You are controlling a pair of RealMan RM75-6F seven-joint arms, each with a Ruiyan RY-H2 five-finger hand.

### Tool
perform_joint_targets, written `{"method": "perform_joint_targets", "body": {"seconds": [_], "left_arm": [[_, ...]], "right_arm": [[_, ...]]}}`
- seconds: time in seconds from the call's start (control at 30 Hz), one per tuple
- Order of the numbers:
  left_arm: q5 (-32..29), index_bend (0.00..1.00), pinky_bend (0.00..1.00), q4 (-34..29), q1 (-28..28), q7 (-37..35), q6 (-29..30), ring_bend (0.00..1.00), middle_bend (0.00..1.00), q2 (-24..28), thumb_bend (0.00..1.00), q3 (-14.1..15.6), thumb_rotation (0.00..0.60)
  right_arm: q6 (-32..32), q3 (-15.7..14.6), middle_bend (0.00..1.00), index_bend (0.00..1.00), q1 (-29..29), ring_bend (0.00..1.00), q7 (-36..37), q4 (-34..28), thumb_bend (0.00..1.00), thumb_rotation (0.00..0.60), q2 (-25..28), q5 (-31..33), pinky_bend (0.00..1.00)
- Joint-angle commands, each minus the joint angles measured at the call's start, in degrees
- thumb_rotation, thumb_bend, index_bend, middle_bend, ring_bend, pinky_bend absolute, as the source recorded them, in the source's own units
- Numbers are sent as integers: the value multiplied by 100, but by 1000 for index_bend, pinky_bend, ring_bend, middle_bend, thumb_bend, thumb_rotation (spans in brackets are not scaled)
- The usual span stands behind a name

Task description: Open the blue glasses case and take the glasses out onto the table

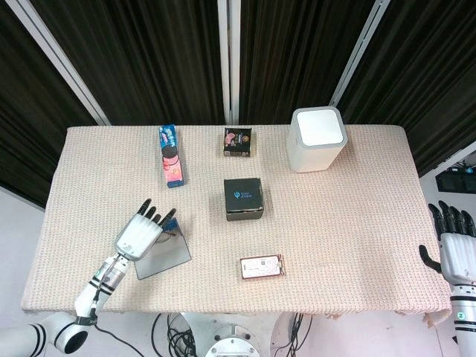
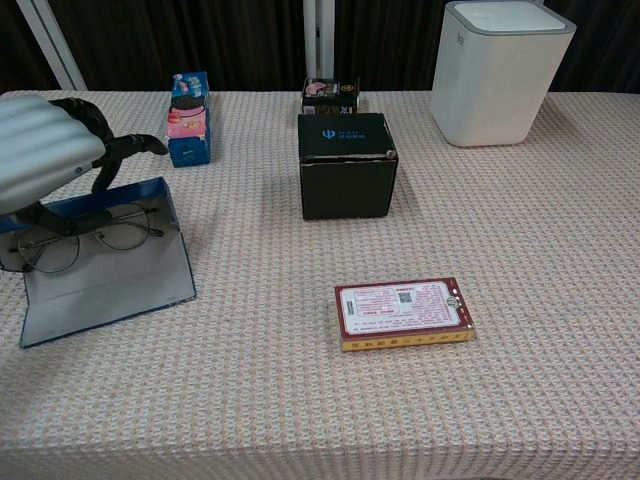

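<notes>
Chest view, left hand (image 2: 45, 150) gripping edge of open blue case (image 2: 105, 285), thumb inside by glasses

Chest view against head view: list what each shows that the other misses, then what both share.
Only the chest view shows the glasses clearly, lying in the open blue glasses case. Only the head view shows the right hand, idle off the table's right edge, and the left forearm. Both show the left hand gripping the case, the black box, cookie pack, white bin and red card box.
</notes>
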Motion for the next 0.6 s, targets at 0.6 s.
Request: {"method": "perform_joint_targets", "body": {"seconds": [0.6], "left_arm": [[142, 153, 211, -237, 116, -735, -81, 309, 589, 4, 402, -275, 600]], "right_arm": [[-28, 3, 0, 0, 14, 0, -27, -9, 289, 600, -4, 19, 0]]}}
